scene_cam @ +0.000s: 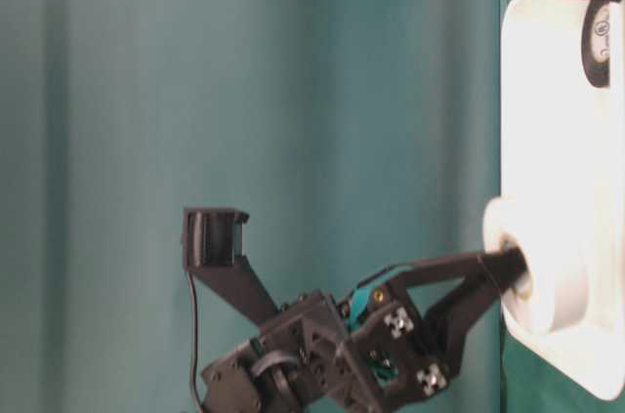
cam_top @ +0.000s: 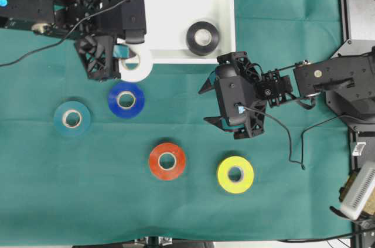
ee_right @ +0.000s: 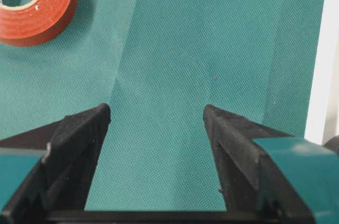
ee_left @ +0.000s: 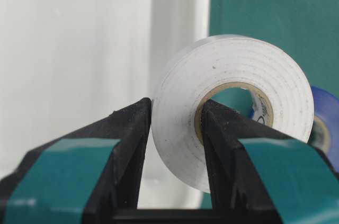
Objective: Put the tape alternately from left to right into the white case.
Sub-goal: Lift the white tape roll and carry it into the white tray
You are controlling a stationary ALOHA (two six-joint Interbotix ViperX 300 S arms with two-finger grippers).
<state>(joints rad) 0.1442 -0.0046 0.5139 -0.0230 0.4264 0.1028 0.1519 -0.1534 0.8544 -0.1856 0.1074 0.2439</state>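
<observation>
One roll, the black roll (cam_top: 203,37), is already lying flat inside the white case (cam_top: 176,2), near its right end. The left gripper (ee_left: 175,144) is pinching the white roll (ee_left: 233,107) through the ring wall, one finger outside and one inside the core, and is holding it right at the case's front edge, left of the middle, half over the rim and half over the green cloth (cam_top: 281,201); in the table-level view the white roll (scene_cam: 542,267) is sitting against the case edge, and I cannot tell whether it is resting on the rim or hanging just above it. So the second roll is being delivered but is not yet down inside the case. Four rolls are waiting on the cloth: the teal roll (cam_top: 72,118) at far left, the blue roll (cam_top: 126,99) just below the left gripper, the red roll (cam_top: 167,161) and the yellow roll (cam_top: 235,174) nearer the front. The right gripper (ee_right: 157,144) is hovering over bare cloth with its jaws spread wide and nothing between them, in front of the case near its right end. My reading: roughly one and a half of six done.
</observation>
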